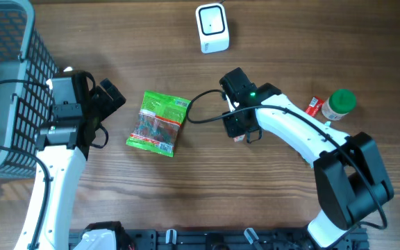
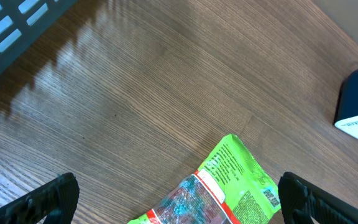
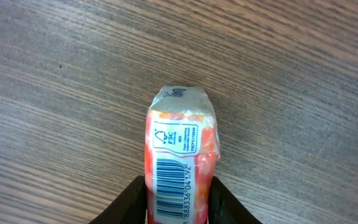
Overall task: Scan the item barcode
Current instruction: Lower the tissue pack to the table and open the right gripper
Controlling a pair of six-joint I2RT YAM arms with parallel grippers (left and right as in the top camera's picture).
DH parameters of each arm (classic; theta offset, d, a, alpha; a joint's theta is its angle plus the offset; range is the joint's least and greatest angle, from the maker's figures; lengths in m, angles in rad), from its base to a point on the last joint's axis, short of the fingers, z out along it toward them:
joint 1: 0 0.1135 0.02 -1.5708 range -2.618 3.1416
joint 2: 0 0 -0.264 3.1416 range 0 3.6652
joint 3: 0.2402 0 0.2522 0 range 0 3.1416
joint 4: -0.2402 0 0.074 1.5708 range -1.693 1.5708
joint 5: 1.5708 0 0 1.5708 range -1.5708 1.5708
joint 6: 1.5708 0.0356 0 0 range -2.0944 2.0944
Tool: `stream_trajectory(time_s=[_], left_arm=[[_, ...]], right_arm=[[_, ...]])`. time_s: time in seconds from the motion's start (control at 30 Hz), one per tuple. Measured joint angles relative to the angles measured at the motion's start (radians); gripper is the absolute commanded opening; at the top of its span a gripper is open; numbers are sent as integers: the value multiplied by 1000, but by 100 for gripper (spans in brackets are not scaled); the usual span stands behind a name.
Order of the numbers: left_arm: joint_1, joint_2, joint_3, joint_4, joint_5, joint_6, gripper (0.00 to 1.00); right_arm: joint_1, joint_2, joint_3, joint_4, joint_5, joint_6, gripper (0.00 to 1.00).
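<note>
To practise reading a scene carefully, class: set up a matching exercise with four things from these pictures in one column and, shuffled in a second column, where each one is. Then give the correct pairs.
Things
1. green snack bag
2. white scanner
3. grey basket
4. orange packet

Places
A. at the top of the overhead view, standing alone
B. between the fingers of the right gripper
C. lying flat on the table, left of centre
D. at the left edge of the overhead view

Pairs: 1-C, 2-A, 3-D, 4-B
</note>
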Motion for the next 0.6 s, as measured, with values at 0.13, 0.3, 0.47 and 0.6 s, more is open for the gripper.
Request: stream_trajectory(time_s=[0.13,0.3,0.47,0.6], left_arm=[[0,0,0,0,0,0,100],[0,0,0,0,0,0,100],[0,0,0,0,0,0,100],[0,0,0,0,0,0,100]], right_arm=[[1,0,0,-1,26,42,27],[3,0,0,-14,134,77,27],[5,0,-2,-72,305,124,28],[5,0,-3,-75,360,154,27]])
